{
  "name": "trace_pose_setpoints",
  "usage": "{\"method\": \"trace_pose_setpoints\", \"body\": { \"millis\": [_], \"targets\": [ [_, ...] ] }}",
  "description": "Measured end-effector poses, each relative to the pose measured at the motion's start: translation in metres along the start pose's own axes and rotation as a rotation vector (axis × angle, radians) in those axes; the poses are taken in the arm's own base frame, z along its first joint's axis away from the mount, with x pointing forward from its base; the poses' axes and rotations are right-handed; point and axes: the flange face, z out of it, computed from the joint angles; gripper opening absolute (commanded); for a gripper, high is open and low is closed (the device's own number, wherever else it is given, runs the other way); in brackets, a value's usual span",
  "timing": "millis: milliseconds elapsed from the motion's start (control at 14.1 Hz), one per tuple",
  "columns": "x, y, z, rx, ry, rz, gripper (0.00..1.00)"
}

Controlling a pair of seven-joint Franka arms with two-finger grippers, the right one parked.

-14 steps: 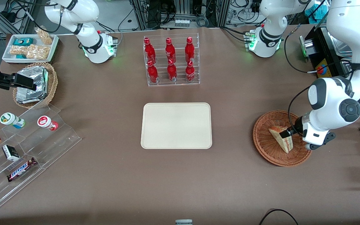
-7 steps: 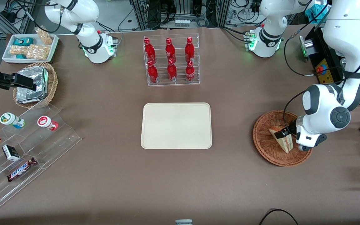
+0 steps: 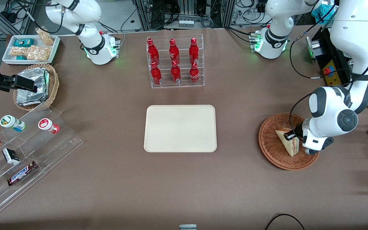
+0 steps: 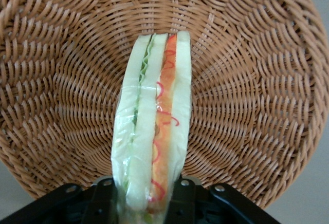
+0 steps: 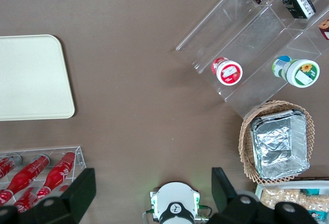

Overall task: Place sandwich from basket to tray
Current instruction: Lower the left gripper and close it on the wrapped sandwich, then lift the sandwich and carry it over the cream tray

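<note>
Gripper point(image 3: 290, 136): down inside the basket point(image 3: 272, 150), at the end of the sandwich point(image 3: 288, 144) nearer the working arm. In the wrist view the gripper point(image 4: 148, 196) has one finger on each bread face and the wedge runs between them; they appear closed against it, though a firm grip is a judgement.

Sandwich point(image 4: 152, 147): wrapped in clear film, standing on edge, cut side with green and red filling upward. Not yet lifted from the basket point(image 4: 247, 80) floor, by the look of it.

Step in hand: secure the wedge, then lift. Soft bread; squeeze lightly and raise straight up until it clears the rim.

Tray point(image 3: 180, 128): bare, well apart from the basket, toward the table's middle.

Room: open brown table between basket and tray. Bottle rack point(image 3: 174, 62) stands farther from the front camera than the tray, off the direct path.
</note>
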Motion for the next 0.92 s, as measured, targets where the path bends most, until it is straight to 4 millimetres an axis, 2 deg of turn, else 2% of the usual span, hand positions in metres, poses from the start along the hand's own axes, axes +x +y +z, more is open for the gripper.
{"method": "trace_pose_setpoints", "body": {
  "millis": [141, 283, 354, 495, 636, 778, 919],
  "targets": [
    [-0.003, 0.004, -0.016, 0.003, 0.002, 0.008, 0.15],
    [-0.017, 0.025, -0.047, 0.014, -0.001, 0.042, 0.15],
    [-0.031, 0.046, -0.065, 0.022, 0.0, 0.068, 0.15],
    [-0.077, 0.109, -0.093, 0.033, 0.018, 0.144, 0.15],
    [-0.139, 0.18, -0.092, 0.042, 0.03, 0.254, 0.15],
    [-0.195, 0.236, -0.068, 0.06, 0.014, 0.361, 0.15],
    [-0.236, 0.284, -0.04, 0.069, -0.005, 0.423, 0.15]
  ]
}}
